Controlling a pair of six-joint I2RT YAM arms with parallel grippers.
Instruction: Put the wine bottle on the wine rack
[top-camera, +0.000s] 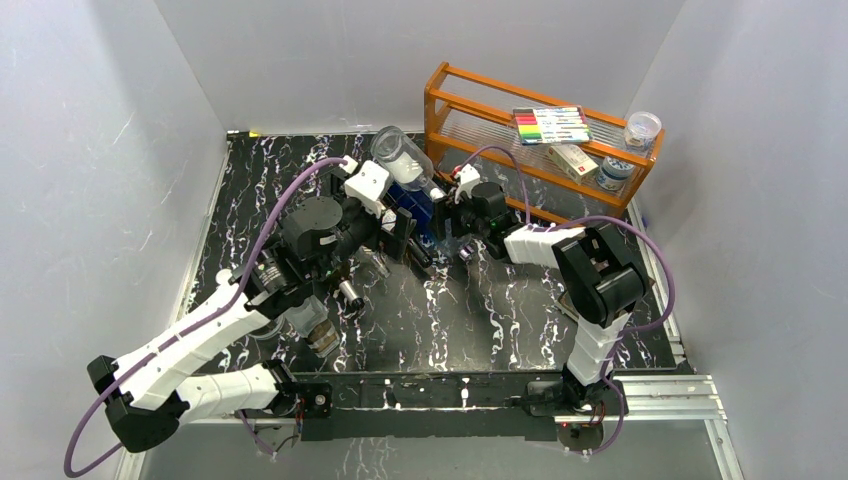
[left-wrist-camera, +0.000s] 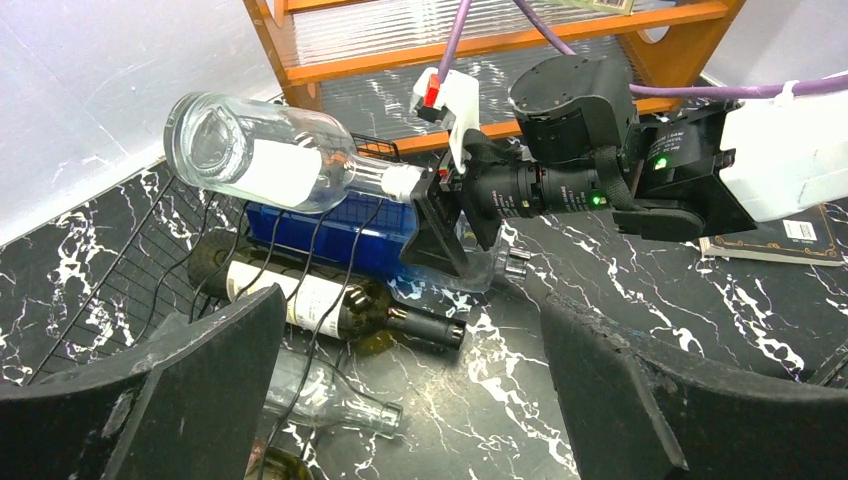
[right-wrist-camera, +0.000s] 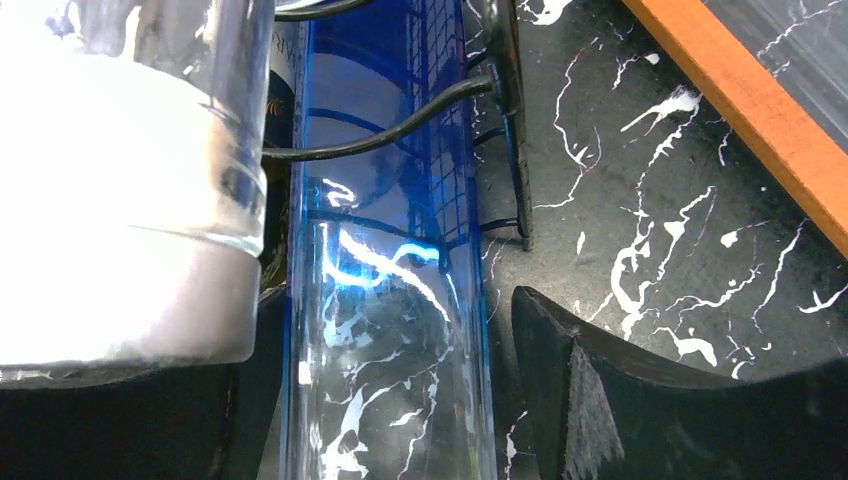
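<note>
A blue wine bottle (right-wrist-camera: 390, 330) lies in the black wire wine rack (right-wrist-camera: 400, 130), its clear neck end sticking out toward me. My right gripper (right-wrist-camera: 395, 300) stands open around that end, and a gap shows between the right finger (right-wrist-camera: 600, 400) and the glass. A clear bottle with a white label (left-wrist-camera: 270, 160) rests tilted on top of the rack (left-wrist-camera: 150, 230). A dark bottle with a white label (left-wrist-camera: 320, 305) and another clear one (left-wrist-camera: 330, 400) lie lower down. My left gripper (left-wrist-camera: 412, 320) hangs wide open above the tabletop, holding nothing.
The orange wooden shelf (top-camera: 540, 140) stands at the back right, carrying a marker pack (top-camera: 550, 124), a small box and cups. A dark book (left-wrist-camera: 780, 235) lies on the marble table beside the right arm. Grey walls close in on three sides.
</note>
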